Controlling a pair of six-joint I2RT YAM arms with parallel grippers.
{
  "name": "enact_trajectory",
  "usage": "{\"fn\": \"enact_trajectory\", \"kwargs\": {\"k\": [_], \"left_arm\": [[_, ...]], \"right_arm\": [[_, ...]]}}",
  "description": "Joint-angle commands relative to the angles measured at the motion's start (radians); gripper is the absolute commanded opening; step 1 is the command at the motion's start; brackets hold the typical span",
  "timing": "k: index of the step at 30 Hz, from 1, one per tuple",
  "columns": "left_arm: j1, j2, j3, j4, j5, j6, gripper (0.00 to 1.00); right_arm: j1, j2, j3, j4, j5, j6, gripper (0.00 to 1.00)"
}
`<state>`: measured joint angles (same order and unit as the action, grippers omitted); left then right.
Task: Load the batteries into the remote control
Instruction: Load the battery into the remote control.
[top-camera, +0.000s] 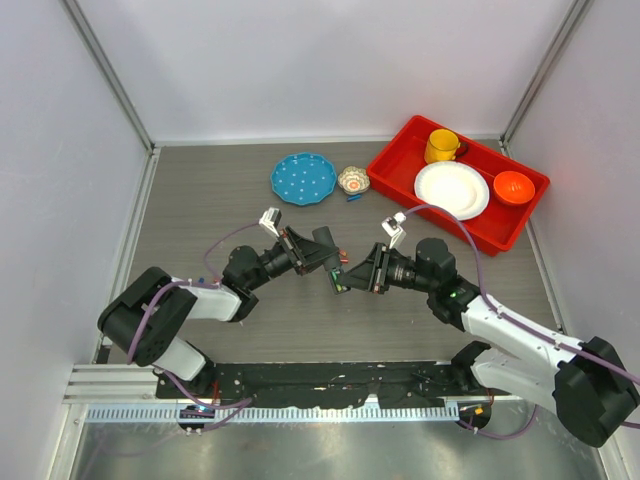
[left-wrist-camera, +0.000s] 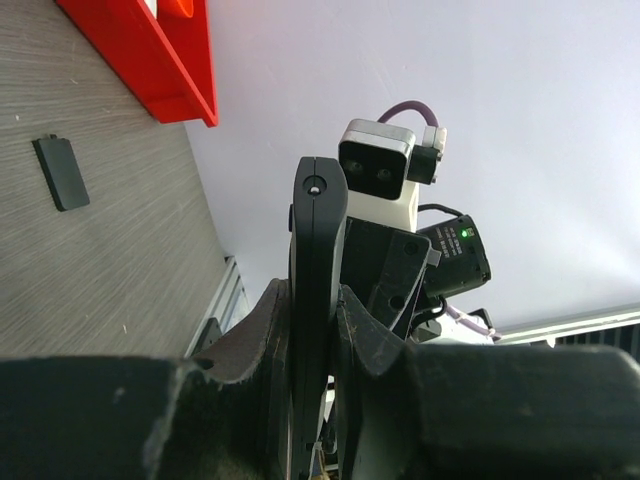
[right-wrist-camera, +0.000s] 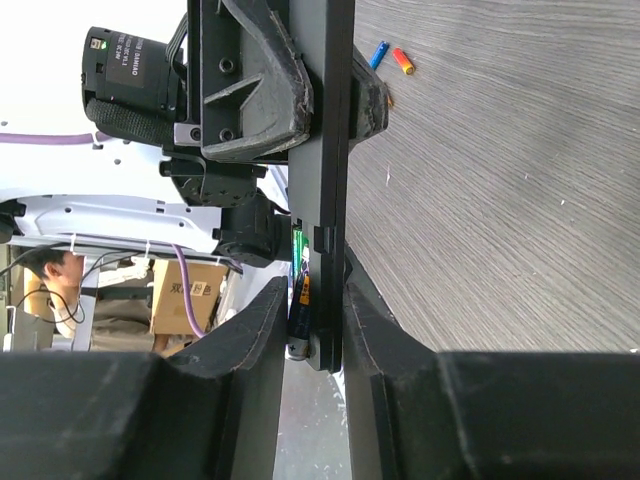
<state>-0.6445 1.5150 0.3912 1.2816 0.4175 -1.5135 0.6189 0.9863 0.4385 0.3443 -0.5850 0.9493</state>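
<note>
Across the grey wood-grain table (top-camera: 200, 200), well to the left of the red tray (top-camera: 400, 170), sits a round blue plate (top-camera: 303, 178) dotted with white specks. Nearer me and still left of the tray, the left gripper (left-wrist-camera: 316, 330) has its black, matte fingers (left-wrist-camera: 262, 330) clamped tight on the remote control (left-wrist-camera: 318, 230). The remote is a slim, smooth black bar held edge-on, up off the table, with a rounded end and a small round recess in it.

From the right wrist view, a thin cylindrical battery (right-wrist-camera: 298, 250), green with a dark lower part, lies along the remote's left face; below it I can make out a second one, orange and black. The right gripper (right-wrist-camera: 316, 320) comes at the remote's other end, its curved fingers (right-wrist-camera: 268, 330) close on either side of the bar. I cannot tell whether they are actually pinching it.

A small flat black rectangular cover (left-wrist-camera: 61, 172) lies on the table near the tray's corner. Just left of the tray stands a little patterned bowl (top-camera: 353, 180), and by it lies a tiny blue stick; an orange one lies nearer the remote.

The tray itself is glossy red plastic, rectangular and set at an angle, and it holds a yellow mug (top-camera: 441, 146), a round white plate (top-camera: 452, 190) and an orange bowl (top-camera: 513, 187).
</note>
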Motion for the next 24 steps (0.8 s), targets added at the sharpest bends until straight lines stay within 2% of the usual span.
{"fn": "enact_trajectory", "kwargs": {"k": [1,15,24], "left_arm": [[-0.032,-0.035,0.006,0.265,0.015,-0.024,0.0],[-0.075,-0.029,0.003,0.265,0.001,-0.013,0.0],[-0.096,-0.019,0.0,0.265,-0.009,-0.002,0.0]], "right_arm": [[-0.002,0.02,0.011,0.018,0.043,-0.014,0.29],[-0.013,0.028,0.023,0.012,0.096,0.003,0.23],[-0.033,0.045,0.029,0.036,0.091,0.031,0.25]]}}
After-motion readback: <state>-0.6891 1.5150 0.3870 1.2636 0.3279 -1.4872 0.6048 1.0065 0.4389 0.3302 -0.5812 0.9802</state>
